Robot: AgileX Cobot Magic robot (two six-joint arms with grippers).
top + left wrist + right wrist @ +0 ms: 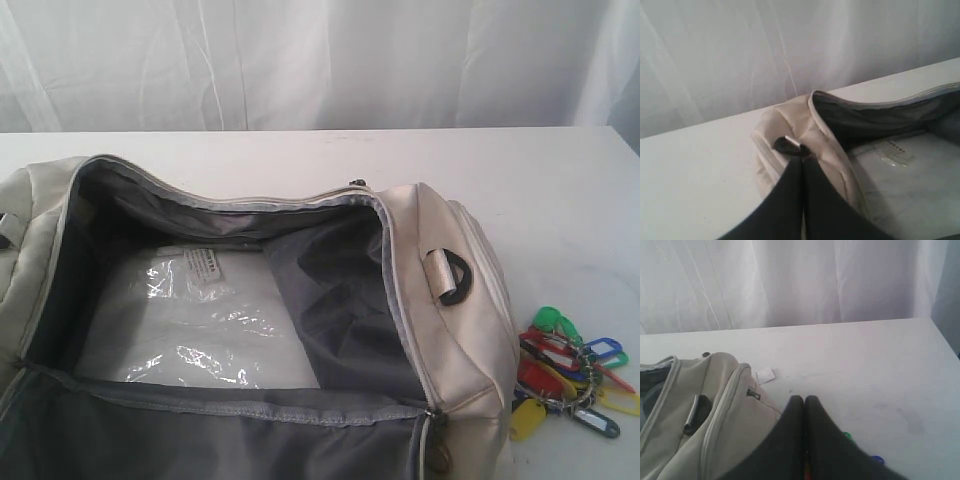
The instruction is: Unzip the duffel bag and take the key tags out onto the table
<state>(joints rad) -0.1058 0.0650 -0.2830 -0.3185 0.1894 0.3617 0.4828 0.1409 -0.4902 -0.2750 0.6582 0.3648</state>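
Note:
The cream duffel bag (450,300) lies unzipped on the white table (300,160), its grey lining showing. The key tags (570,375), red, green, blue and yellow on a metal ring, lie on the table just right of the bag's end. Neither gripper shows in the exterior view. In the left wrist view my left gripper (803,161) is shut, empty, with its tips just short of the black D-ring (790,146) on the bag's end (790,120). My right gripper (804,399) is shut above the table beside the bag (725,405). It hides most of the key tags (847,436).
A clear plastic-wrapped white packet (200,320) lies flat inside the bag. A small white paper scrap (764,375) sits on the table by the bag's end. A black D-ring (458,272) hangs on the bag's right end. A white curtain (300,60) closes the back.

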